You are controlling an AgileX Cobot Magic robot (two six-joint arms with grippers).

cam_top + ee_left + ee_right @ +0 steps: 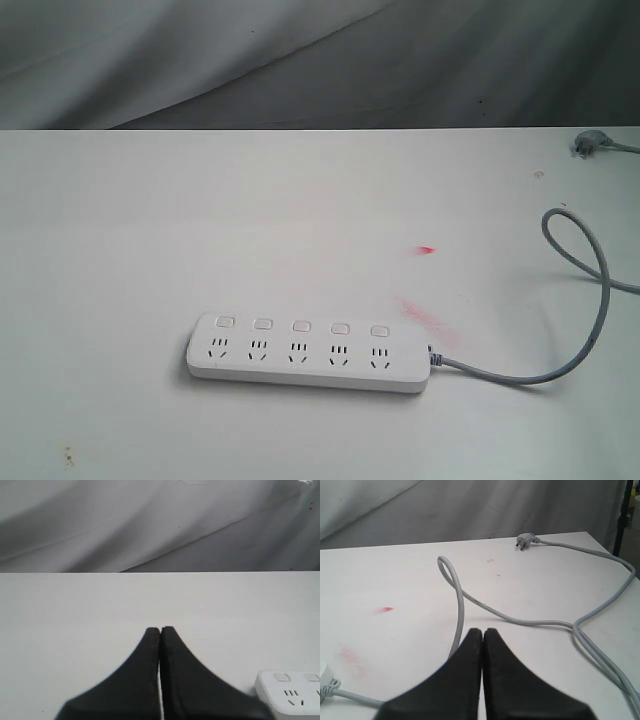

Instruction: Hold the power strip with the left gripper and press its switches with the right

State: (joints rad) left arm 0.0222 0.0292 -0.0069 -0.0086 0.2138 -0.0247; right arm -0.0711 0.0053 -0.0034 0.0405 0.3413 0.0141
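Power strip (308, 353) lying free, left claw (160, 629) pressed together, right claw (482, 630) pressed together near cord (462, 605)

left gripper (160, 629): two matte black fingers, broad at the base, concave outer edges narrowing to small rounded tips | right gripper (482, 630): two matte black fingers of the same flared wedge shape, tips rounded, surfaces plain

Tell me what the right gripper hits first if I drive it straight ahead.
Probably the grey cord, which crosses just ahead of the right gripper. The gripper's height above the cord is unclear, so it might pass over.
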